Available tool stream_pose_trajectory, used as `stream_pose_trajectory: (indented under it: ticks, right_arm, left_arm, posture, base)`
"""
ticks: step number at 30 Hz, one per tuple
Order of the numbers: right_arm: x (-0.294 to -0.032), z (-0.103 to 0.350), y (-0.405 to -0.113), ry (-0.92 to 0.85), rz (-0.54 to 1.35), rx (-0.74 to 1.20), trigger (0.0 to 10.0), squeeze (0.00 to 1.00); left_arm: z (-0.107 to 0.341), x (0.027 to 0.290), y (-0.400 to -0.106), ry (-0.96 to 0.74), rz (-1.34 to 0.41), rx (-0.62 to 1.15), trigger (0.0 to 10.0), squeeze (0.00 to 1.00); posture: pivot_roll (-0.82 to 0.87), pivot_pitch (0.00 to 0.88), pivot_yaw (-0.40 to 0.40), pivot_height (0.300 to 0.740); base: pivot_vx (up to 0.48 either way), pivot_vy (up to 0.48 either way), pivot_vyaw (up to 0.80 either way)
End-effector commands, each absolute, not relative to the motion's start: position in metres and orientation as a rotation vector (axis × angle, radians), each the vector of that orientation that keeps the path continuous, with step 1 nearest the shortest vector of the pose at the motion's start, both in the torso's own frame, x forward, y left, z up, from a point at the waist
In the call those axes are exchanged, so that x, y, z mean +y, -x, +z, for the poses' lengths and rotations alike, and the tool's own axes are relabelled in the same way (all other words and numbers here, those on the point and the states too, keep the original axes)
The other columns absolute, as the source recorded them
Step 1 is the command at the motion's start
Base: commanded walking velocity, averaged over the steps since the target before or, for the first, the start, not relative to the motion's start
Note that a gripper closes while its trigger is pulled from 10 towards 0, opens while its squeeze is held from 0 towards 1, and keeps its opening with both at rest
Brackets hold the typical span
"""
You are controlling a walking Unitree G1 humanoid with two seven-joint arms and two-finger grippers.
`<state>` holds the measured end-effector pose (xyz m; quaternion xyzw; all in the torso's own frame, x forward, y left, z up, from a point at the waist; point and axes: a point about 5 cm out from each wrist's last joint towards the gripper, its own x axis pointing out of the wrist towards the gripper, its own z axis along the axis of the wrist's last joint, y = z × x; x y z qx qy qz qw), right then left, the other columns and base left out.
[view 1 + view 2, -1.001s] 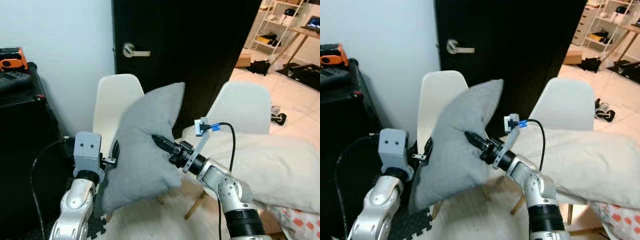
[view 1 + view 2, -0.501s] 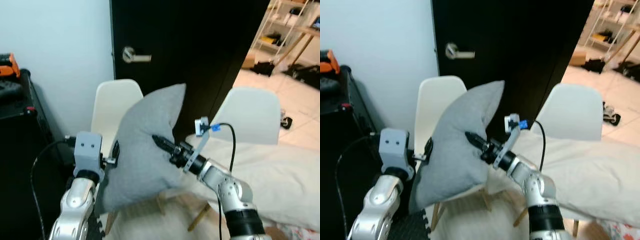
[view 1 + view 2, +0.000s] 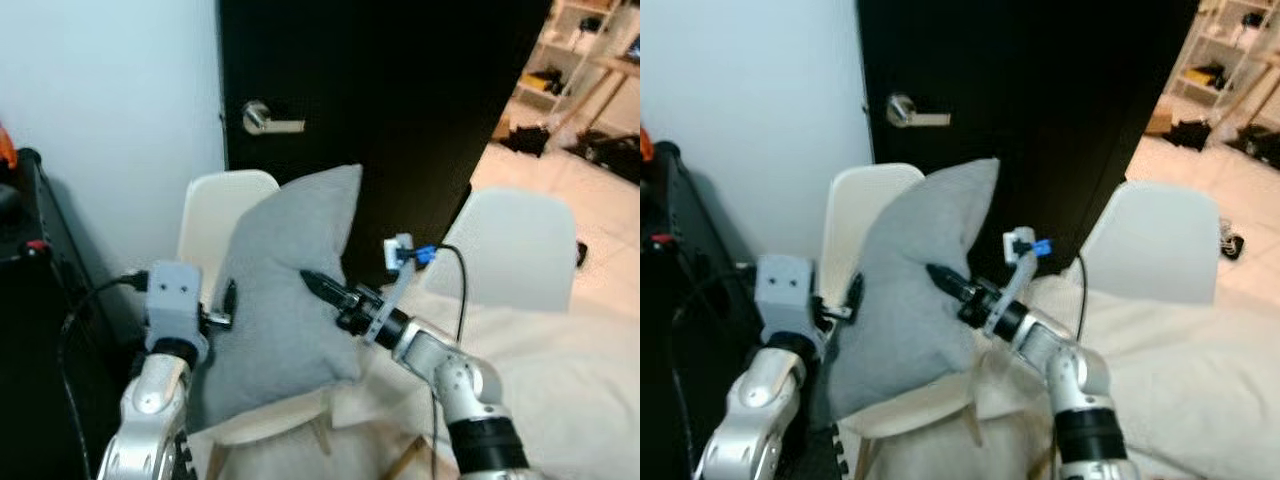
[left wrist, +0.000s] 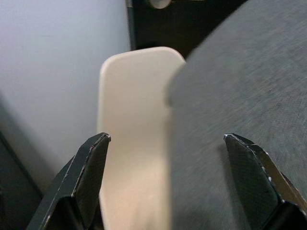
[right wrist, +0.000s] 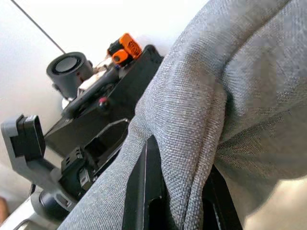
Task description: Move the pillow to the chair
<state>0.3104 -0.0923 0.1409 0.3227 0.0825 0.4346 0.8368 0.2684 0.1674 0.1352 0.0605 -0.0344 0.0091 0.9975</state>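
Right gripper point(image 3: 318, 284) is clamped on a fold of the grey pillow point(image 3: 285, 290); the right wrist view confirms it, with the fabric bunched tight between the two black fingers point(image 5: 144, 191). Left gripper point(image 3: 228, 303) sits against the pillow's left edge. In the left wrist view its fingers point(image 4: 91, 167) stand well apart, one in front of the chair back and the other over the grey fabric, so that hand is open and is not pinching the pillow.

Pillow position: held upright and tilted between the two arms, one corner pointing up towards the dark door point(image 3: 400, 100), its lower edge low over the seat of the near-left cream chair point(image 3: 215, 215). Whether the lower edge actually rests on the seat cannot be told (the frames are soft at that point). The chair's backrest stands just behind the pillow, partly showing to the left of it.

Surroundings: a second pale chair point(image 3: 520, 250) stands to the right, near the door's edge. A large cream cushion or duvet point(image 3: 570, 370) lies across the near right, under the right arm. A black unit point(image 3: 30, 300) stands at the far left against the white wall point(image 3: 110, 90). A silver lever handle point(image 3: 265, 119) is on the door, above the left chair. Beyond the door on the far right, a tiled floor point(image 3: 540, 170) and shelving are visible, blurred.
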Motion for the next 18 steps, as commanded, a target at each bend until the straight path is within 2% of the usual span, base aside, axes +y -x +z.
stream_pose_trajectory:
  ticks: [1, 11, 13, 18]
  right_arm:
    - [-0.0848, 0.1527, -0.3134, -0.697, 0.96, 0.137, 10.0, 0.0]
    - [-0.0828, 0.1522, -0.3108, -0.636, 0.99, 0.145, 10.0, 0.0]
    - [-0.0804, 0.1525, -0.3066, -0.584, 1.029, 0.141, 10.0, 0.0]
    - [-0.0792, 0.1521, -0.3048, -0.577, 1.044, 0.147, 10.0, 0.0]
  left_arm:
    - [0.1313, 0.1685, -0.2673, -0.122, 0.024, -0.048, 10.0, 0.0]
    - [0.1317, 0.1692, -0.2665, -0.146, 0.038, -0.049, 10.0, 0.0]
    - [0.13, 0.167, -0.2668, -0.171, 0.024, -0.032, 10.0, 0.0]
    - [0.1283, 0.1661, -0.2676, -0.201, 0.032, -0.016, 10.0, 0.0]
  posture:
    - [0.02, 0.0, -0.125, 0.709]
    - [0.02, 0.0, -0.126, 0.709]
    - [0.02, 0.0, -0.126, 0.709]
    - [0.02, 0.0, -0.127, 0.709]
  base:
    - [0.289, 0.0, 0.0]
    - [0.029, 0.0, 0.0]
    - [0.0, 0.0, 0.8]
    - [0.0, -0.48, 0.79]
